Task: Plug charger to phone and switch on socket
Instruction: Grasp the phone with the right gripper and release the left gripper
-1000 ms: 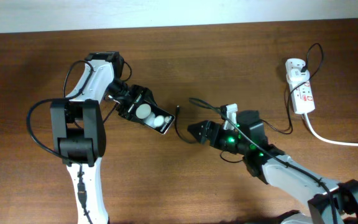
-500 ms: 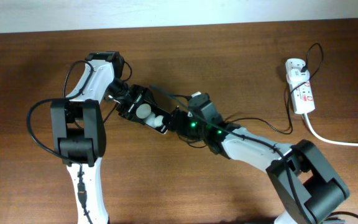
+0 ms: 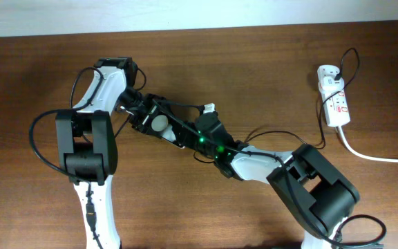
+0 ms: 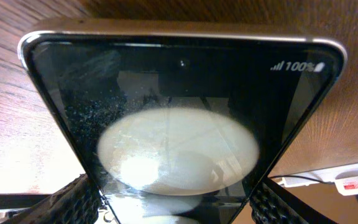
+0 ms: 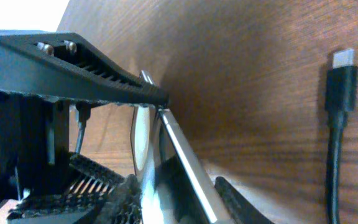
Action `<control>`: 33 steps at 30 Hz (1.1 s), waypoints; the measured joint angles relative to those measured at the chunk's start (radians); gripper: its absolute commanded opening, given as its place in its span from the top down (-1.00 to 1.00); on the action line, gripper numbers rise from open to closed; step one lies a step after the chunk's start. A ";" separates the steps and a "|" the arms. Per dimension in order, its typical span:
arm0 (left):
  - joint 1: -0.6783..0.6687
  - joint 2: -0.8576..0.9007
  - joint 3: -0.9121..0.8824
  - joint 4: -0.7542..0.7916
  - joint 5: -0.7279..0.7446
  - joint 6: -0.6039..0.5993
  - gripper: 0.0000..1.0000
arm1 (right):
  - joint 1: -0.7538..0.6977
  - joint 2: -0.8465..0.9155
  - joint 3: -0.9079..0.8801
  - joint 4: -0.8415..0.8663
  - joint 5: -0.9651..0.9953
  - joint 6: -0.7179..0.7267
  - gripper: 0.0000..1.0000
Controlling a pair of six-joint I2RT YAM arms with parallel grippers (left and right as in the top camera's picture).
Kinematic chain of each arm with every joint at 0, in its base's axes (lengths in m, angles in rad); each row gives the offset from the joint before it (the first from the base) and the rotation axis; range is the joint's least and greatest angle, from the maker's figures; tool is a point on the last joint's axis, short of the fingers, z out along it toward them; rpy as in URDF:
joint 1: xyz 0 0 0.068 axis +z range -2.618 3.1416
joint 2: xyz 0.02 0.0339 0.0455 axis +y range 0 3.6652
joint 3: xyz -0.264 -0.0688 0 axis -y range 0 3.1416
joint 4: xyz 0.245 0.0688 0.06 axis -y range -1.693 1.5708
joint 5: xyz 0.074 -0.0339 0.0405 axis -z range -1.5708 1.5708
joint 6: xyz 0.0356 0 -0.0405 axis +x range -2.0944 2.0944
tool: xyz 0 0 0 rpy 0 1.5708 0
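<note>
Clearly the left tool (image 4: 176, 200) is clamped on the phone (image 4: 179, 112). Its ribbed pads (image 4: 73, 200) press against both side edges. The glossy black face shows a pale oval reflection and a small white full-battery reading near the far short end, and it fills the view ahead of that tool.

The right tool (image 5: 180, 199) sits with its fingers (image 5: 126, 199) on either side of the phone's free end. From that tool the phone is a thin edge-on sliver running up toward the left tool's black body. One finger seems to lie against the face, but a dark gap may remain at the other. I cannot tell whether this tool is gripping or only straddling.

The charger (image 5: 342, 68) lies flat on the bench (image 5: 260, 50), off to the right tool's right side. Its small metal plug tip points away from the tool, apart from the phone.

The socket (image 3: 334, 97) sits well apart from both tools, far out beyond the right arm (image 3: 309, 183). A white adapter (image 3: 327, 72) is plugged into it, and the thick white cord (image 3: 372, 155) trails off from it.
</note>
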 measured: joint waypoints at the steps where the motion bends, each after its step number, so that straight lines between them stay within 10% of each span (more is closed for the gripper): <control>1: 0.001 0.000 0.000 0.000 0.000 0.000 0.94 | 0.000 0.011 0.000 0.024 0.000 0.002 0.23; 17: 0.005 0.000 0.004 -0.012 0.020 -0.006 0.74 | 0.019 0.031 0.002 0.084 -0.013 0.024 0.92; 21: 0.006 -0.001 0.019 -0.011 0.042 -0.011 -0.33 | 0.028 0.047 -0.003 0.115 -0.034 0.015 0.92; 23: 0.004 -0.001 0.019 -0.013 0.042 -0.014 -0.49 | 0.026 0.047 -0.003 0.124 -0.039 0.012 0.92; 33: 0.030 -0.001 0.019 -0.014 0.107 0.048 0.06 | -0.130 0.041 -0.003 0.112 -0.303 -0.021 0.92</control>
